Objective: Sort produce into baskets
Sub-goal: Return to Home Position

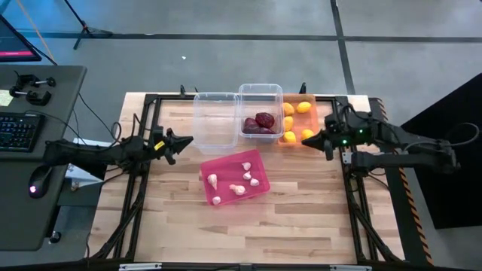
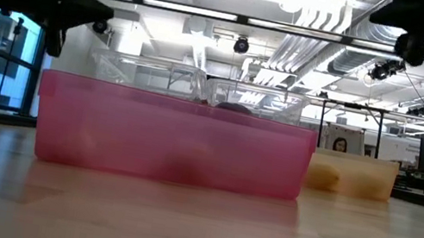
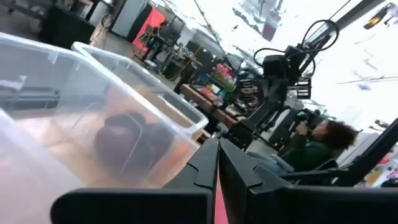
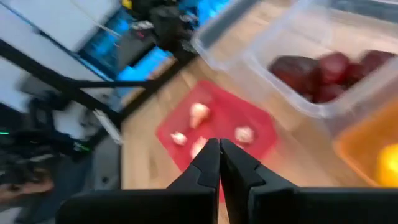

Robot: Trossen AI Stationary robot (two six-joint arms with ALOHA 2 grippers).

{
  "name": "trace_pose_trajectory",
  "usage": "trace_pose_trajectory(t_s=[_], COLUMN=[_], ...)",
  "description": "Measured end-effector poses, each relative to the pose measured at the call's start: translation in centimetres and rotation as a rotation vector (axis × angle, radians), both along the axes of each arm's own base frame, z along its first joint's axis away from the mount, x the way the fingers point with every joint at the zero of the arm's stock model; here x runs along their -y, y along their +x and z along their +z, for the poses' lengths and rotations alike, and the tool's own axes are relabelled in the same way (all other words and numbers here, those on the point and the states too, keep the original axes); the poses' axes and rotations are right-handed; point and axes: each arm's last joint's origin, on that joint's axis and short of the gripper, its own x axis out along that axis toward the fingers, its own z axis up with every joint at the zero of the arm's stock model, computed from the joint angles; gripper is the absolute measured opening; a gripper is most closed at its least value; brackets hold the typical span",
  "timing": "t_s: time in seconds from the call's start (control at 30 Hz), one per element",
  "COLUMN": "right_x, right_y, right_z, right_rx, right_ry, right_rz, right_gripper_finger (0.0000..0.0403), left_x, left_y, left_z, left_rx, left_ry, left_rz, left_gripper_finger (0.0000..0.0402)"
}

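**Produce lies in the bins; both grippers closed and empty above the table**

Off the table's left side a grey desk (image 1: 53, 90) carries a keyboard (image 1: 15, 132) and a mouse (image 1: 36, 184). Along the far part of the table, packed side by side, stand an empty clear bin (image 1: 216, 120), a second clear bin (image 1: 260, 89) holding dark red beets (image 1: 260, 123), and an orange bin (image 1: 300, 122) holding lemons (image 1: 303, 108). The pink bin (image 1: 226, 167) sits nearer, turned askew, just in front of the clear pair, with white garlic bulbs (image 1: 246, 165) inside. In the low view the pink bin blocks most of the clear bins behind it; the orange bin shows to its right.

The surface is a pale wooden table (image 1: 301, 226) with black frame rails down both sides, and grey concrete floor lies beyond. The low view shows an open workshop with ceiling ducts, strip lights and windows at left. In the left wrist view a person (image 3: 317, 140) in a dark top sits beyond the table.

The left gripper (image 1: 187, 140) hovers over the table's left part, just beside the empty clear bin and pointing at it; its fingers (image 3: 205, 168) are pressed together with a hairline gap, gripping nothing. The right gripper (image 1: 307, 141) hovers at the orange bin's near edge, pointing toward the pink bin; its fingers (image 4: 208, 165) are closed likewise and empty.
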Motion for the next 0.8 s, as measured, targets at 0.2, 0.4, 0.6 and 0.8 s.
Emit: trace_pose_trajectory(t_s=[0.2, 0.4, 0.6, 0.8], right_x=[-0.2, -0.4, -0.6, -1.1], right_y=[0.6, -0.6, -1.7, -1.5], right_z=[-4.2, -6.7, -7.7, -9.7], right_rx=[0.145, 0.243, 0.376, 0.578], right_ry=[0.045, -0.021, -0.062, -0.062], right_rz=[0.085, 0.096, 0.089, 0.13], right_gripper_finger=[0.0, 0.0, 0.0, 0.0], left_x=[0.2, 0.3, 0.3, 0.3], left_y=[-0.2, -0.1, -0.1, -0.1], left_z=[0.1, 0.1, 0.1, 0.1], left_rx=[0.018, 0.004, -0.012, -0.017], left_ry=[-0.012, 0.021, 0.066, 0.071], left_rz=[-0.024, -0.044, -0.039, -0.038], left_gripper_finger=[0.0, 0.0, 0.0, 0.0])
